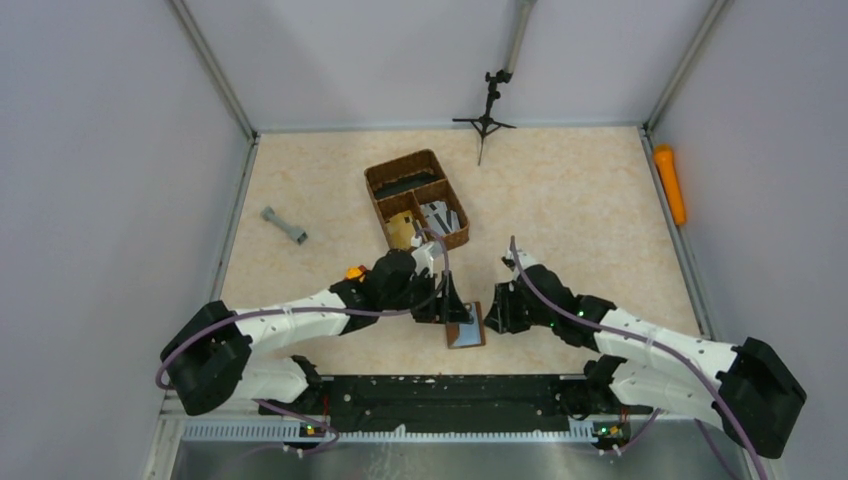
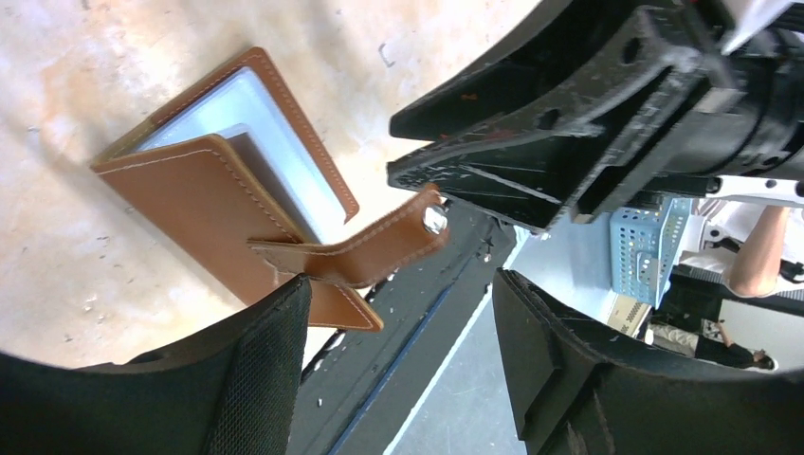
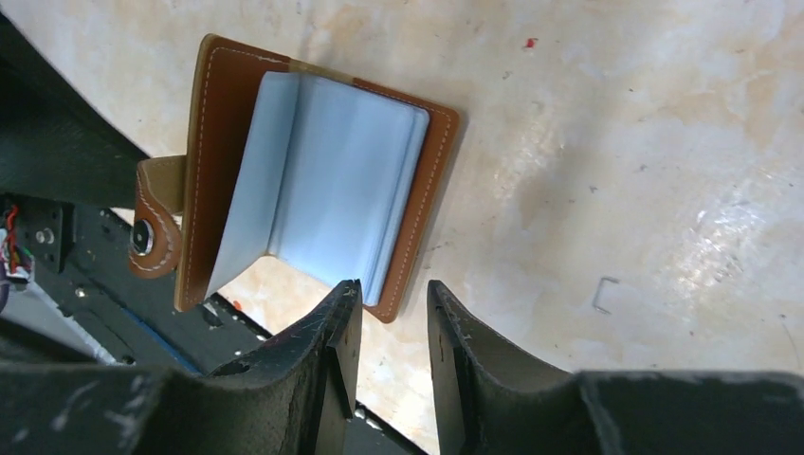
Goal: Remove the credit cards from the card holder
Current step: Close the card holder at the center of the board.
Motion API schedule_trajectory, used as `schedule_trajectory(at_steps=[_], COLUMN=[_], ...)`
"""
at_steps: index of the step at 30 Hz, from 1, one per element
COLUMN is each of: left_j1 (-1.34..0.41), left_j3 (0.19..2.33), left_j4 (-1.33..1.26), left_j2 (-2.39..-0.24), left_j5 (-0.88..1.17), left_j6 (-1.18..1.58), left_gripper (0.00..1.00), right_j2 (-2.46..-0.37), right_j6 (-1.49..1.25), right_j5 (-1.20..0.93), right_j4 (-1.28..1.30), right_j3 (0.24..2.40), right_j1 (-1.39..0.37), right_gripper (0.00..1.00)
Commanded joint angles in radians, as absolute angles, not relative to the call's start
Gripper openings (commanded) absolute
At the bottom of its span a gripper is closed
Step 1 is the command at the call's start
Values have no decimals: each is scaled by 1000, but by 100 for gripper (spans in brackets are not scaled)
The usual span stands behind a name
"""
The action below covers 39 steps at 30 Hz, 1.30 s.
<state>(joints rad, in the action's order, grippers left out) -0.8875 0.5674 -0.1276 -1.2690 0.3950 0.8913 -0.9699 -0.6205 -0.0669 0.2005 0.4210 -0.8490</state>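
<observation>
The brown leather card holder (image 1: pixel 466 326) lies half open on the table by the near edge, between my two grippers. Its grey-silver inside (image 3: pixel 346 180) shows; I cannot tell single credit cards apart from the lining there. One grey-silver leaf (image 3: pixel 251 180) stands up from the left half. The strap tab (image 2: pixel 365 251) with its snap sticks up loose. My left gripper (image 2: pixel 402 284) is open just beyond the tab, holding nothing. My right gripper (image 3: pixel 392 289) hovers at the holder's near corner, jaws a narrow gap apart with nothing between them.
A brown woven basket (image 1: pixel 372 180) with compartments stands behind the holder, with grey flat pieces (image 1: pixel 441 215) in one compartment. A grey dumbbell-like piece (image 1: pixel 284 226) lies at the left, an orange object (image 1: pixel 670 185) along the right wall, a small tripod (image 1: pixel 486 115) at the back. A staple (image 3: pixel 603 295) lies on the table.
</observation>
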Motion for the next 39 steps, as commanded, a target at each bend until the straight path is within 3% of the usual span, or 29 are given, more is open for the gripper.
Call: schedule_trajectory(at_steps=[1,10,21,27,33,39], left_j1=[-909,-911,-914,-914,-914,-913], left_j3=[637,630,643,619,611,593], left_j4=[-103,-193,-309,-348,-315,-247], left_j2=[-1261,-1371,-1557,-1620,-1539,-1429], left_j5=[393,430,463,457,430,335], left_j6=[844,843,832,836,831,844], left_gripper=[73,73,63,47,38,27], right_j2=[-939,-697,-453,-494,-618,-781], right_j6=[-608,-681,-704,-689,-690,-741], right_j5=[-6,174,245,147,-43,-153], right_j4=[245,323,427,364,205,23], right_j3=[461,440,405,394,362,306], right_j1=[-858,-857,-857,-857,-858,-857], right_gripper=[33,33,32,31,26,12])
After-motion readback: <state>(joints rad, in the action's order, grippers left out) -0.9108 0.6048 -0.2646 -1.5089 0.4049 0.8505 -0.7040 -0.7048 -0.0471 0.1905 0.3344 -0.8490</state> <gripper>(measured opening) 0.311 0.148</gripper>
